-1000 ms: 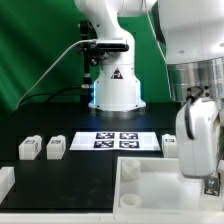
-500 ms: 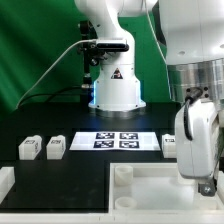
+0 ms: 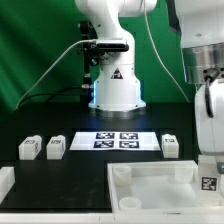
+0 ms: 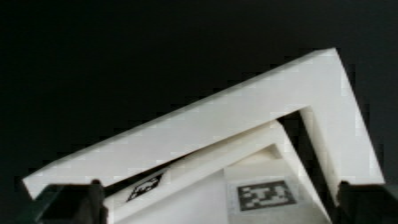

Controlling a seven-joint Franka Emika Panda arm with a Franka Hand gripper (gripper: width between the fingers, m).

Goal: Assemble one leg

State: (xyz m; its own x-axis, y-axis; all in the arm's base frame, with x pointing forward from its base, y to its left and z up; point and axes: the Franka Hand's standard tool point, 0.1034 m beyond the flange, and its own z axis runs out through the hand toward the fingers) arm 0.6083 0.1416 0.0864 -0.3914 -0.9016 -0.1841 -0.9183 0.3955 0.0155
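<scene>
Exterior view: the leg (image 3: 208,182), a small white block showing its black-and-white tag, sits right under the lower end of the arm (image 3: 212,110) at the exterior view's right edge, over the right rim of the white tray-like piece (image 3: 150,172). In the wrist view a tagged block (image 4: 267,192), probably the same leg, lies close against a corner of that tray-like piece (image 4: 214,120), beside a second tag (image 4: 143,185). The gripper (image 4: 205,205) shows only as two dark finger shapes at the picture's edge. It is open and stands free of the leg.

Around it, a second leg (image 3: 170,145) stands just behind the tray-like piece. The marker board (image 3: 118,140) lies in the middle of the black table (image 3: 70,180), in front of the robot base (image 3: 115,85). Two more legs (image 3: 28,148) (image 3: 56,147) stand side by side well off to the exterior view's left, and another white part (image 3: 5,180) pokes in at that edge. The first leg partly hides the tray-like piece's right end.

Compared with half a second ago, the arm has shifted toward the exterior view's right. It now uncovers more of the tray-like piece and the leg behind it. The loose legs and the marker board lie as before.
</scene>
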